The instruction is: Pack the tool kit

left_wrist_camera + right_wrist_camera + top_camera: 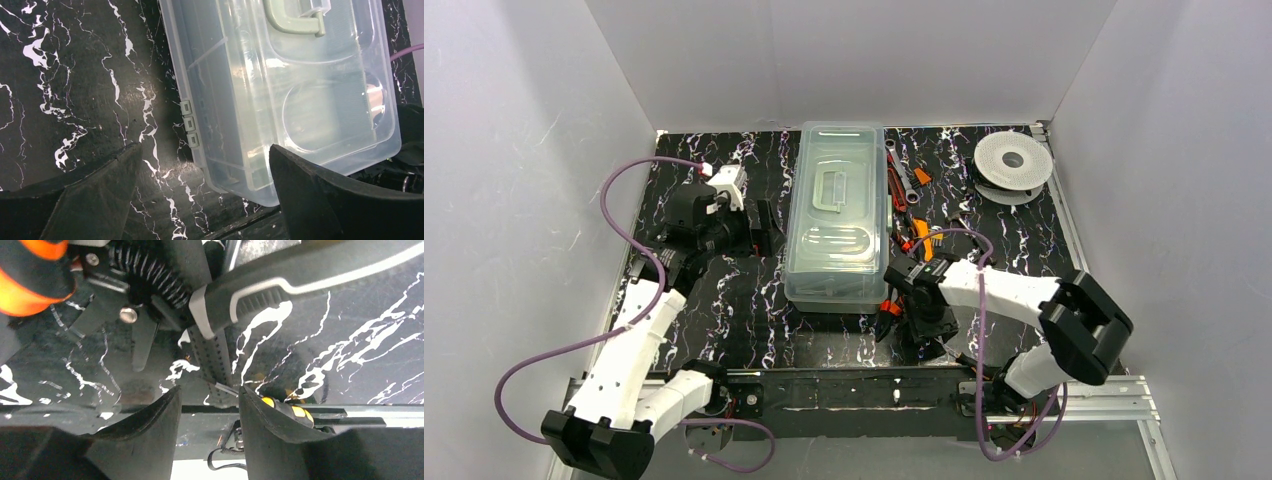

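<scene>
I am holding my left gripper (204, 147) with its fingers spread wide, hovering well above the black white-veined marble tabletop (724, 300), just beside the left long wall of the tool kit (837, 215). That large see-through plastic box with its clear lid and green handle (292, 22) is lying shut in the middle of the table, long axis running away from me.

My right gripper (207, 390) is reaching down at the box's near right corner. Its fingers are standing partway apart, straddling a dark perforated metal strip (212, 360) that is passing under a grey-and-black moulded handle (260, 295). Slivers of table are showing on both sides of the strip, so I am not pinching it. Orange-and-black spring-loaded pliers (30, 280) are lying just beside it.
</scene>
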`<state>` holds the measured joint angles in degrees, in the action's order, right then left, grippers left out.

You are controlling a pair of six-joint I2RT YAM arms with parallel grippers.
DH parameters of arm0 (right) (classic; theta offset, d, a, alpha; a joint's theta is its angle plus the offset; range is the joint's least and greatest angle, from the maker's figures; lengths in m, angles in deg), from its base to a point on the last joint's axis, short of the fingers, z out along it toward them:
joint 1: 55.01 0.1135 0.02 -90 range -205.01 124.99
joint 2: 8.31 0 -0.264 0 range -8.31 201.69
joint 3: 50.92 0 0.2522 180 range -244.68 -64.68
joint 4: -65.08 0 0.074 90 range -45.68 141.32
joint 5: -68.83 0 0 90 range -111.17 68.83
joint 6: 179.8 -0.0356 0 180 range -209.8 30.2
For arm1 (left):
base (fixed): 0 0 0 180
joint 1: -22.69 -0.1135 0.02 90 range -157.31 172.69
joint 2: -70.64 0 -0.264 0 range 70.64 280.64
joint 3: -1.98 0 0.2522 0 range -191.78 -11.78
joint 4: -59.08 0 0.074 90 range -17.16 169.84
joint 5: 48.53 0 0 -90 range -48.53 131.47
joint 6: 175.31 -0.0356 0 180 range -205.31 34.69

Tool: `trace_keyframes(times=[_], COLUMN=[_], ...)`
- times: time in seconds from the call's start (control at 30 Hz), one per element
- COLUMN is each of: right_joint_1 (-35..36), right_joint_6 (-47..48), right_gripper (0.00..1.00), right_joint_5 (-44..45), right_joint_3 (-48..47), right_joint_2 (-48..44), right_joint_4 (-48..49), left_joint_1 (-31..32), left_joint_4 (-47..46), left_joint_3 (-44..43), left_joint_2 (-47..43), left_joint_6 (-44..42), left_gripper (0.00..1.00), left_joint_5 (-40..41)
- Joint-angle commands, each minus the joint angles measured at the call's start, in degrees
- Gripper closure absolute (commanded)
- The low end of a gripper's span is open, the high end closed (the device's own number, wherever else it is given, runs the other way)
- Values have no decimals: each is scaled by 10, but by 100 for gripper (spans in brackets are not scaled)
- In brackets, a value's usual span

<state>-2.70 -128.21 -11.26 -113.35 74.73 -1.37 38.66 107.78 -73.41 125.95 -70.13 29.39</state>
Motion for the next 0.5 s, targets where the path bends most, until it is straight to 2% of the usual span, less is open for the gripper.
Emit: trace_keyframes(times=[0.0,0.13,0.2,0.27,0.37,0.47], right_joint_1=[5,6,6,6,6,6], right_joint_6=[8,-16,-15,-13,-15,-12], right_gripper=[47,46,51,62,98,99], right_joint_5=[14,62,62,63,75,92], right_joint_3=[0,-14,-19,-22,-22,-19], right_joint_2=[29,52,64,68,55,21], right_joint_4=[28,16,16,20,25,38], left_joint_1=[0,-1,0,0,-1,-1], left_joint_4=[-2,-6,-12,-15,-13,-11], left_joint_3=[9,13,20,24,22,18], left_joint_2=[-12,-17,-18,-18,-17,-17], left_joint_6=[-11,-8,-5,-4,-8,-14], left_gripper=[2,2,2,2,2,2], left_joint_5=[-1,1,-6,-4,2,10])
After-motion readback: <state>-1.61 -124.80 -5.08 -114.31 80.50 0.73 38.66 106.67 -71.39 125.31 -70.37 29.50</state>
